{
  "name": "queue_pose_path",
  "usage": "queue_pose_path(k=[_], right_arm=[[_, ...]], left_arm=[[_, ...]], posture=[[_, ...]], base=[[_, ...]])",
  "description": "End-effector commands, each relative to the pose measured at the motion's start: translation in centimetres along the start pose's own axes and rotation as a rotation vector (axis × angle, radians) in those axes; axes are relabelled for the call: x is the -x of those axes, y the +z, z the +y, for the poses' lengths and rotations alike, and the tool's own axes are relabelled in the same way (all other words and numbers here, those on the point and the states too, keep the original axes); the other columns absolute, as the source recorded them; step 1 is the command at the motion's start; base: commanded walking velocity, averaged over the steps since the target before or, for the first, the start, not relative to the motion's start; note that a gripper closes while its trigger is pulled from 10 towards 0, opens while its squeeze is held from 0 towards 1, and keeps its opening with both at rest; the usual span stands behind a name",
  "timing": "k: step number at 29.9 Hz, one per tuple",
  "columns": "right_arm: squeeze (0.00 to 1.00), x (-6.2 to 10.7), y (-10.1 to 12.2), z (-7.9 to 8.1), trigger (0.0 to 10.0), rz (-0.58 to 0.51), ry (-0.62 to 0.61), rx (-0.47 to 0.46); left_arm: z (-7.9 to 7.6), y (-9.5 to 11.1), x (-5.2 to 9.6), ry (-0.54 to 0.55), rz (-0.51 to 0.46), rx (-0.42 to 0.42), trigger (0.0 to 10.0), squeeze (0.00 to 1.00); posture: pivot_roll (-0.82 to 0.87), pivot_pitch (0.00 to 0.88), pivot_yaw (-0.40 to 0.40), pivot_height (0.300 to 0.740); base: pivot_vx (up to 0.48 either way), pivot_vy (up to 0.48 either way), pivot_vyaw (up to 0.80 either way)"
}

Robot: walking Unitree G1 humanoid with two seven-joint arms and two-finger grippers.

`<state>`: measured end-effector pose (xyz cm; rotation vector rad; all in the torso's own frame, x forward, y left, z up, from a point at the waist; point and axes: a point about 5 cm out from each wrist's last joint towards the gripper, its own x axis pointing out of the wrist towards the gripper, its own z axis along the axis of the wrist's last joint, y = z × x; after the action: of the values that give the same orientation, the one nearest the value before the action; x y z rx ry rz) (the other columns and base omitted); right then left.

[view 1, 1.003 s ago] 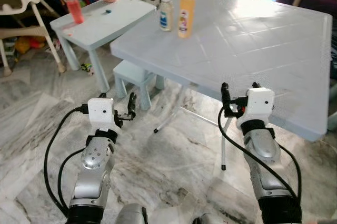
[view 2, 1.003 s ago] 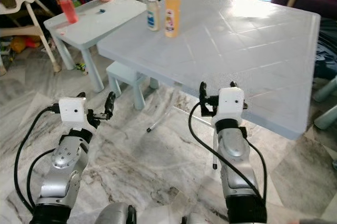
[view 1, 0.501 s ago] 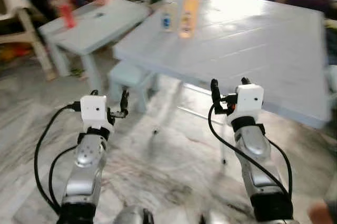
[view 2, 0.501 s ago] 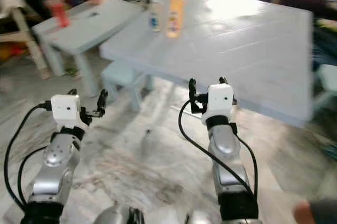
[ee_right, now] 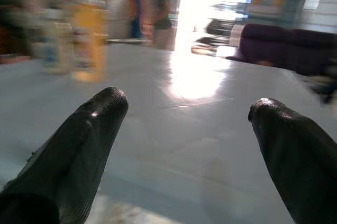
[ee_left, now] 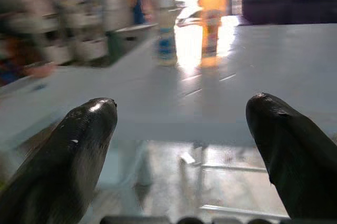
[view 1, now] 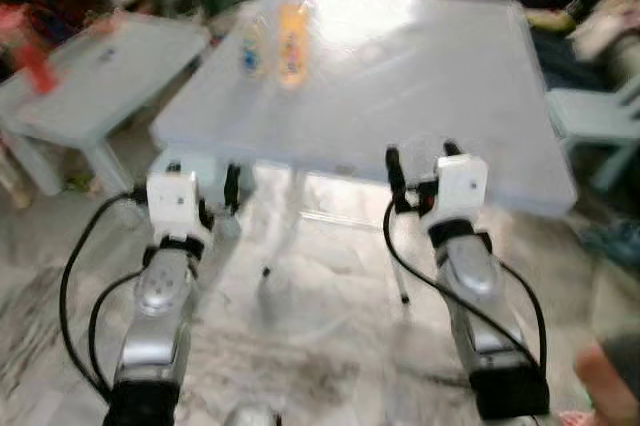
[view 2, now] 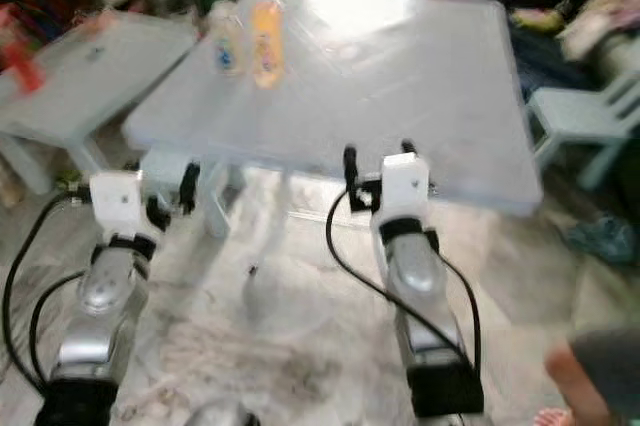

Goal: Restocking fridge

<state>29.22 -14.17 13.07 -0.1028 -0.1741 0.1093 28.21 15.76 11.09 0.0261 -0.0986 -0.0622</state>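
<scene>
**Both pincers raised before the pale blue counter**

Before the robot stands a large pale blue plastic counter (view 1: 420, 66), blurred in the head views. Near its far left corner stand two bottles, close together: a clear bottle with a blue label (view 1: 251, 49) and, just to its right, an orange juice bottle with a white cap (view 1: 292, 43).

Held up at the counter's near edge, the left pincer (ee_left: 181, 124) has its two black fingers wide apart with nothing between them; both bottles sit well beyond its tips. On the other side, the right pincer (ee_right: 187, 124) likewise has its fingers spread apart and empty, pointing across the tabletop.

Off to the left stands a smaller pale blue side table (view 1: 90, 66) on marbled grey floor tiles (view 1: 300, 346). At the right is a pale blue small chair (view 1: 590, 111).
</scene>
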Motion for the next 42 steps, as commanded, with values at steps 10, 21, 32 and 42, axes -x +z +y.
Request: queue_pose_path(k=[10,21,32,42], right_arm=[[0.0,0.2,0.3,-0.5,10.0,-0.021,0.017,0.043],[0.0,0.3,0.3,-0.3,10.0,-0.027,0.041,0.043],[0.0,0.1,0.2,-0.2,10.0,-0.031,0.012,0.021],[0.0,-0.6,0.1,-0.7,10.0,-0.005,-0.043,0.032]], left_arm=[[-1.1,0.7,-0.5,-0.019,-0.029,0.029,10.0,0.0],[-0.3,1.2,-0.7,0.012,-0.04,-0.003,10.0,0.0],[-0.5,1.6,-0.6,-0.002,-0.065,-0.006,10.0,0.0],[-0.4,1.8,-0.5,-0.024,-0.068,-0.036,10.0,0.0]], posture=[[0.04,0.018,0.033,0.74],[0.05,0.022,0.027,0.74],[0.05,0.023,0.026,0.74],[0.05,0.034,0.032,0.74]], base=[[0.395,0.272,-0.02],[0.395,0.272,0.75],[0.17,0.099,0.16],[0.0,0.0,-0.22]])
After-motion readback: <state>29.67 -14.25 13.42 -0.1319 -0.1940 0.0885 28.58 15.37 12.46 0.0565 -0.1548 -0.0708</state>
